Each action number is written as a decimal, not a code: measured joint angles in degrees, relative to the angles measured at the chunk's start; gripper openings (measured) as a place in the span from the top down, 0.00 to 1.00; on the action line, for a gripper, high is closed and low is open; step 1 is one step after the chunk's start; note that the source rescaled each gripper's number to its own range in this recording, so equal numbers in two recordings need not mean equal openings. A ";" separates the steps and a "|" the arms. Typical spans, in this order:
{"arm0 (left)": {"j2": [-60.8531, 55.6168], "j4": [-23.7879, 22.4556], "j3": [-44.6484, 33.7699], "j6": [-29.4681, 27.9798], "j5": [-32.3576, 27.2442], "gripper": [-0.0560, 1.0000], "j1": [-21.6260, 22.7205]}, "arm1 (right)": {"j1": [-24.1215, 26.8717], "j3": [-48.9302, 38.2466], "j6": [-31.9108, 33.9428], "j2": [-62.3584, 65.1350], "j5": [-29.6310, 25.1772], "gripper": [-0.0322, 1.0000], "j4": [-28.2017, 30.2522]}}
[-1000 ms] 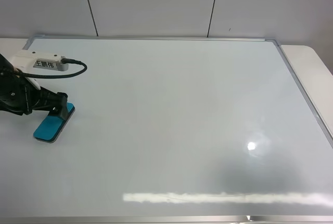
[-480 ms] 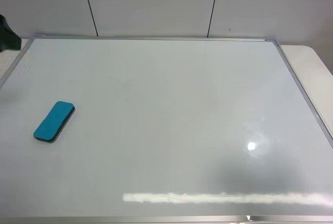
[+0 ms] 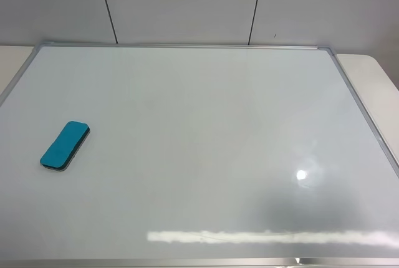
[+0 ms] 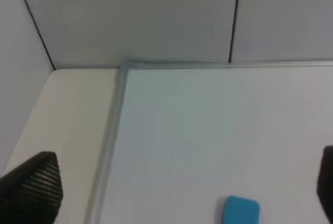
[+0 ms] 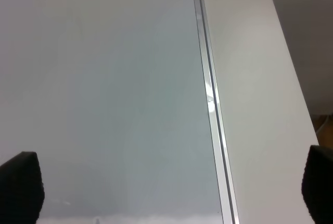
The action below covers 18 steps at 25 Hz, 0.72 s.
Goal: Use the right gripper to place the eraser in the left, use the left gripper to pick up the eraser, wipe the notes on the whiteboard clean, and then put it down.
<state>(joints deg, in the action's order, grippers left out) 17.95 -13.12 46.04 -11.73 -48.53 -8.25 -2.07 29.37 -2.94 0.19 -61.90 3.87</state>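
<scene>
The teal-blue eraser (image 3: 65,145) lies flat on the left part of the whiteboard (image 3: 206,131), with nothing touching it. No notes show on the board's white surface. Neither arm appears in the exterior high view. In the left wrist view my left gripper (image 4: 187,185) is open, its ribbed black fingers (image 4: 36,185) far apart above the board's far left corner, and the eraser (image 4: 241,211) lies below it, apart from it. My right gripper (image 5: 169,187) is open too, hanging over the board's right frame (image 5: 208,94) with nothing between its fingers.
Cream table (image 3: 374,75) borders the board on the right and also on the left (image 4: 67,125). A grey panelled wall (image 3: 187,3) rises right behind the board's far edge.
My left gripper, which stood at the eraser a second ago, has pulled back to the left and out of the exterior high view. The eraser stays where it was.
</scene>
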 joint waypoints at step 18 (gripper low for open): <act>-18.39 11.25 -16.26 7.62 -13.28 0.00 5.60 | 0.00 0.00 0.00 0.00 0.00 0.00 -0.05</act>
<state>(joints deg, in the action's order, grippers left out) -0.44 -1.87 29.78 -4.11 -61.81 -2.65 -2.07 29.37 -2.94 0.19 -61.90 3.82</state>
